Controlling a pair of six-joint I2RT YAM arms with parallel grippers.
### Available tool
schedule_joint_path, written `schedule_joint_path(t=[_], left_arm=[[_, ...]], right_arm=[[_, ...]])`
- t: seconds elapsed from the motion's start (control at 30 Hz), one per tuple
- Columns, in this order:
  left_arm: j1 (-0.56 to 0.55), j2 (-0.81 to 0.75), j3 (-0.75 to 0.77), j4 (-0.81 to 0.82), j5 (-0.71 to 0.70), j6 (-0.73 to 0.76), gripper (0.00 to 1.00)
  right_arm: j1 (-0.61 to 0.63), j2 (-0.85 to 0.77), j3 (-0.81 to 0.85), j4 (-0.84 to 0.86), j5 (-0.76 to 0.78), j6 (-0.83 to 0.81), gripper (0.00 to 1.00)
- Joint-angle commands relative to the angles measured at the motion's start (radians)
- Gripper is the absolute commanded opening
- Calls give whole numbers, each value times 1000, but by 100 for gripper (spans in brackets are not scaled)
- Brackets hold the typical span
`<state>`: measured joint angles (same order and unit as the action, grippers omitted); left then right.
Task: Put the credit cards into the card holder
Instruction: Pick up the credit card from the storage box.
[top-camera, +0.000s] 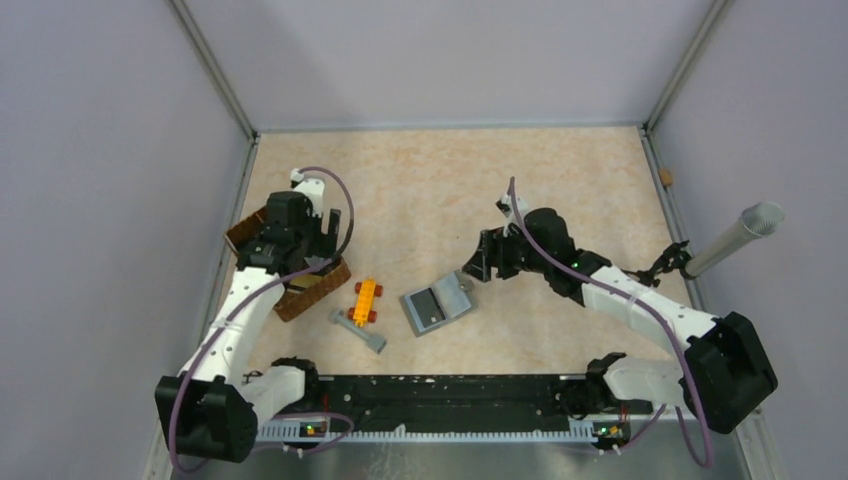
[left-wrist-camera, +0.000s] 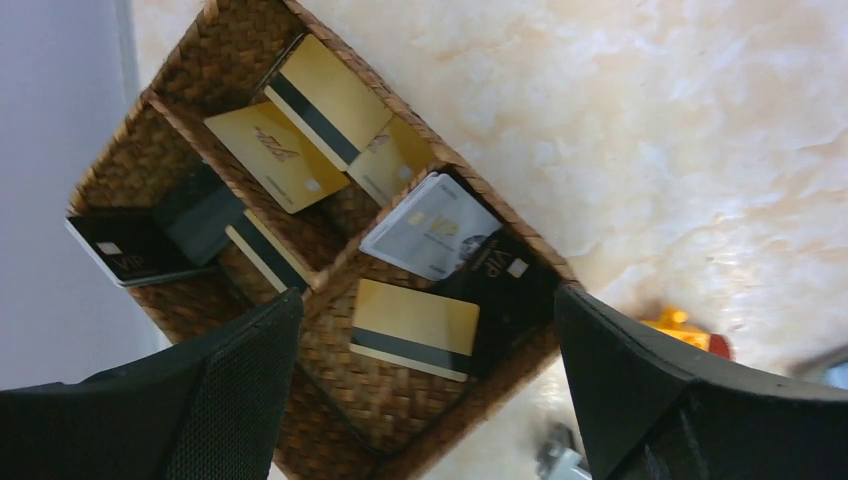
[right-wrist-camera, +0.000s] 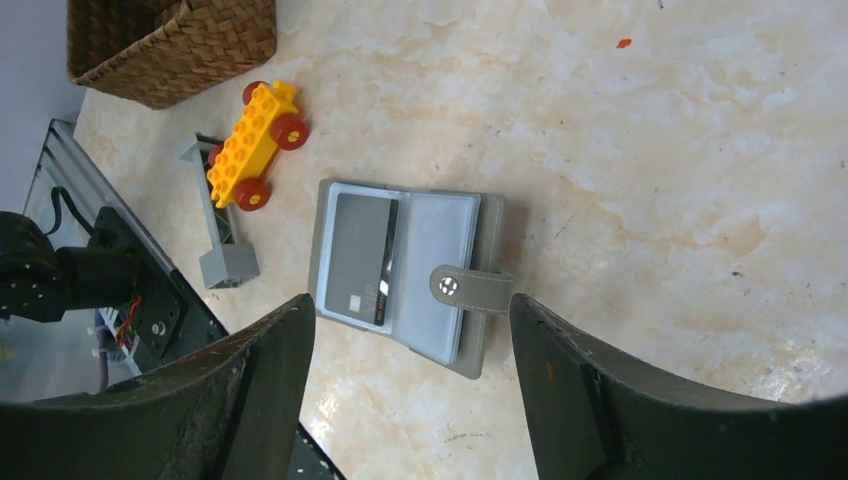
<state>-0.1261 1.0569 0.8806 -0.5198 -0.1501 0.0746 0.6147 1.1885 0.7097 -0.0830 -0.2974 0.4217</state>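
Observation:
The grey card holder (top-camera: 438, 303) lies open mid-table; in the right wrist view (right-wrist-camera: 405, 272) a grey card (right-wrist-camera: 360, 258) sits in its left pocket and the snap strap (right-wrist-camera: 470, 288) lies across its right edge. My right gripper (right-wrist-camera: 410, 400) is open and empty, above and just to the right of it (top-camera: 478, 268). Several gold, grey and black credit cards (left-wrist-camera: 415, 328) lie in the brown woven tray (left-wrist-camera: 340, 400). My left gripper (left-wrist-camera: 425, 400) is open and empty, hovering over the tray's near compartment (top-camera: 300, 245).
An orange-yellow toy brick car (top-camera: 366, 299) and a grey bar piece (top-camera: 360, 331) lie between tray and holder. The black rail (top-camera: 440, 392) runs along the near edge. A grey cylinder (top-camera: 738, 235) stands at the far right.

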Motion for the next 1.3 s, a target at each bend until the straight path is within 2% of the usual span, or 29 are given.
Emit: schedule_joint_path(t=[0.0,0.23,0.3,0.4,0.57,0.73,0.93,1.27], left_arm=[[43,20,-37,134,-13,183,94],[107,120,-37,173,14,233,90],[119,157,-24,167,46,235,82],[120,218,2,147,53,235,76],[119,282,21,142,49,246,75],[119,329,38,139,-27,250,75],[120,369,58,144,-79,257,67],[120,398,78,130,0,272,65]], right_arm=[[-45,-36,-24,60,-83,-33,70],[-55,-70,-46,56,-83,-29,70],[-56,-73,-53,63,-84,-20,70],[-61,-81,-59,66,-92,-8,70],[-74,-92,-68,62,-99,-1,70],[-82,-104,-77,60,-110,8,70],[-88,-110,-89,67,-116,20,70],[-97,-116,-98,64,-119,27,69]])
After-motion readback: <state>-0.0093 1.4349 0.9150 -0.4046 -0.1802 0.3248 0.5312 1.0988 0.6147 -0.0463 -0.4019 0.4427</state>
